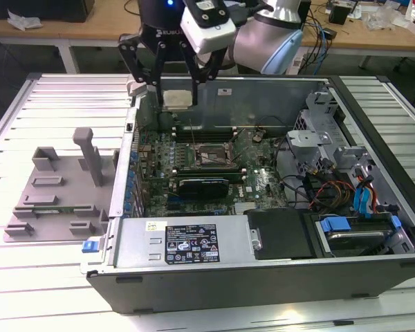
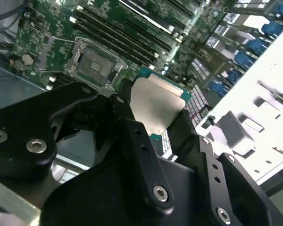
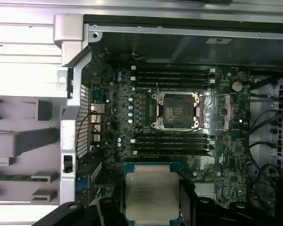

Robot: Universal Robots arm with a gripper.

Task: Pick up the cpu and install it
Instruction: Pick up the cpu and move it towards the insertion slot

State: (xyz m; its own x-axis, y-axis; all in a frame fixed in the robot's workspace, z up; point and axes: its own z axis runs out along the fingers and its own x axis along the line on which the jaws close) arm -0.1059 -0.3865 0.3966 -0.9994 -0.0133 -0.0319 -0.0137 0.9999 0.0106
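One hand [image 1: 174,88] clamped on cpu [image 3: 152,197], above motherboard [image 3: 226,162]

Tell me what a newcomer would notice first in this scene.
The black gripper holds a silvery square cpu above the open computer case, near the case's far wall in the exterior view. Below it, the green motherboard shows its bare cpu socket between rows of dark memory slots.
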